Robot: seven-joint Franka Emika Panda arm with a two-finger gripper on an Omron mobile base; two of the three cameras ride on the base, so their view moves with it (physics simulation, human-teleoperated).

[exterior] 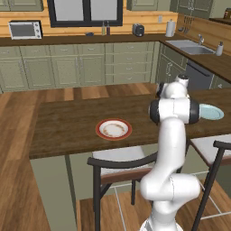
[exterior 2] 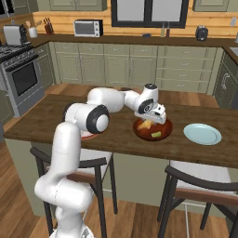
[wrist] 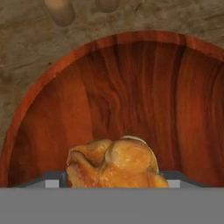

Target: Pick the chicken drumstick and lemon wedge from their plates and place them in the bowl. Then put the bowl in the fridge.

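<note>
Hand view: chicken drumstick (wrist: 114, 165) sits between the spread-apart end effector (exterior 2: 149, 122), above the bowl (wrist: 144, 83).

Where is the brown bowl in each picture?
Left base view: I can't find it; the arm stands in front of that part of the table.
Right base view: bowl at the middle, under the gripper, left of the blue plate.
Hand view: bowl across the middle, chicken low.
Shared landmark: blue plate.
</note>
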